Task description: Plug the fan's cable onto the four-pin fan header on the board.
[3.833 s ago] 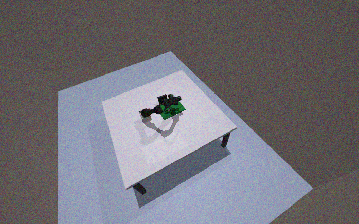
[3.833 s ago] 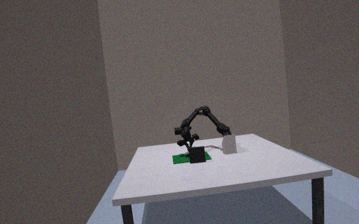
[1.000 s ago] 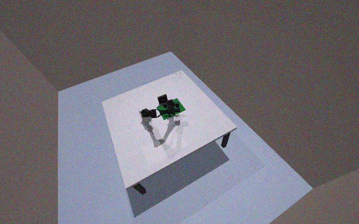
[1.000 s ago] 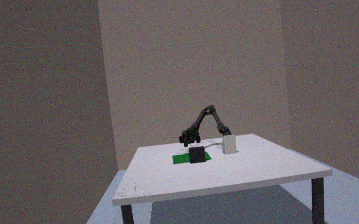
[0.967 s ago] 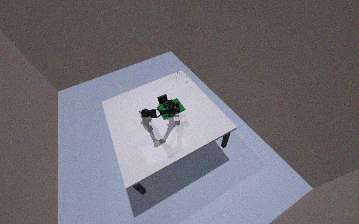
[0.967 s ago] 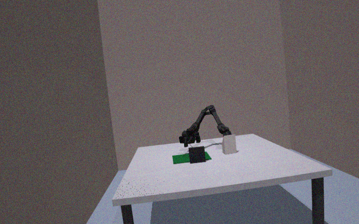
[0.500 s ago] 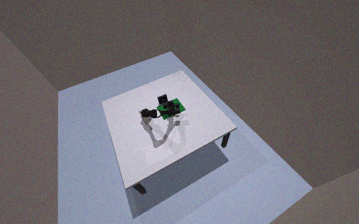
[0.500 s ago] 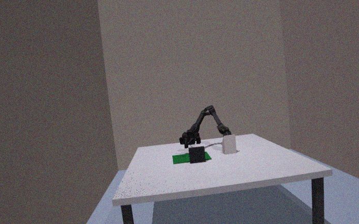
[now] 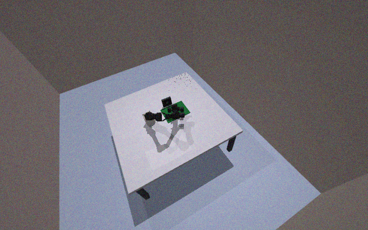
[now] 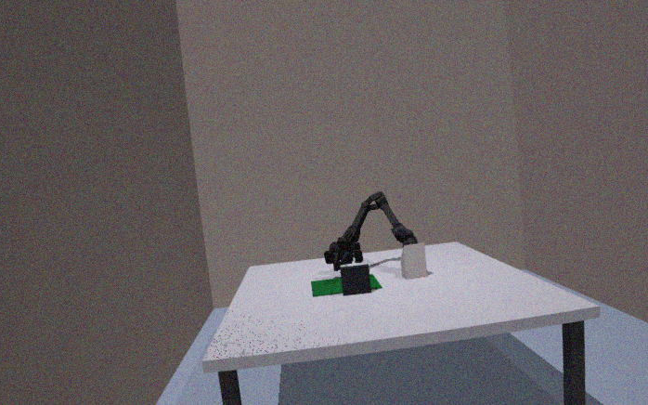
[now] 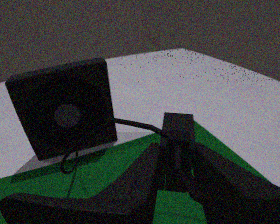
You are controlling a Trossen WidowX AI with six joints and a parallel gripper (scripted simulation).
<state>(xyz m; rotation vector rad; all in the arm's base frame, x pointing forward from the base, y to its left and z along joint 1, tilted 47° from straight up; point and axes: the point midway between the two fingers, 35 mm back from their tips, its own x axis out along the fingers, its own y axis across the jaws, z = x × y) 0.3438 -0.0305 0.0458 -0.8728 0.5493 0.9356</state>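
Observation:
The fan [image 9: 166, 102] [image 10: 356, 280] [image 11: 93, 125] is a dark square block standing at the edge of the green board [image 9: 185, 107] [image 10: 324, 288] [image 11: 116, 162]. My gripper [image 10: 337, 267] [image 11: 175, 149] is over the board and shut on the dark plug [image 11: 178, 125], whose top sticks up beyond the fingertips in the wrist view. The black cable [image 11: 136, 123] runs from the fan to the plug. The four-pin header cannot be made out, and the plug's lower end is hidden by the fingers and darkness, so I cannot tell whether it touches the header.
The white table [image 9: 139, 99] [image 10: 467, 301] [image 11: 141, 75] carries everything. The arm's pale base block [image 10: 413, 261] stands to one side of the board. The fan rises beside the board, left of the fingers in the wrist view.

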